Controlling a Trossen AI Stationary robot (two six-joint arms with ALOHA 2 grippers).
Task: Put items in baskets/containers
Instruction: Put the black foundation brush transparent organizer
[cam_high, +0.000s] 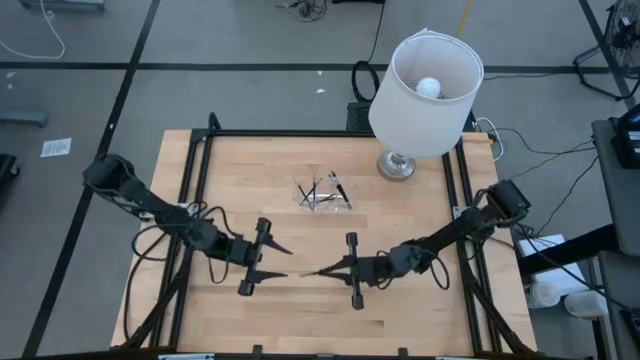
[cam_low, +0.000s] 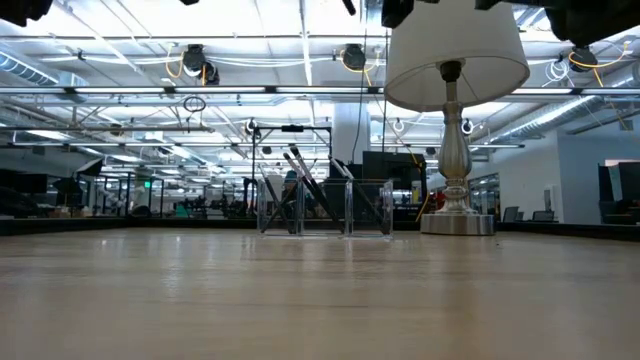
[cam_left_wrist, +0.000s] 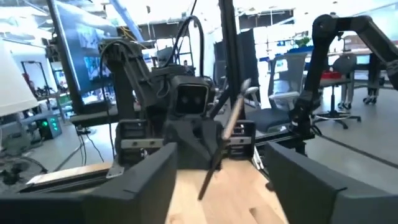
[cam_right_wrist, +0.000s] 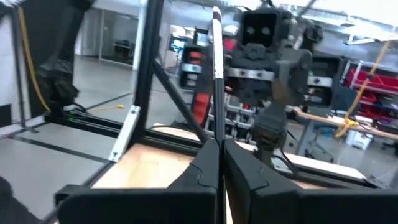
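Stick (cam_right_wrist: 216, 68) | lay pinched roughly level between right gripper's (cam_high: 322, 270) closed fingers | left gripper (cam_high: 282, 262) gaped wide facing it, fingertips just beside | tray (cam_high: 325, 195) well apart

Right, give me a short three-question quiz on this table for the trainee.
1. True or false: the left gripper is open.
2. What does the right gripper hold? A a thin dark stick; B a spoon; C nothing.
3. Fill in: the other sticks lie in the clear ____.
Key: 1 true. 2 A, the stick is pinched between its shut fingers. 3 tray.
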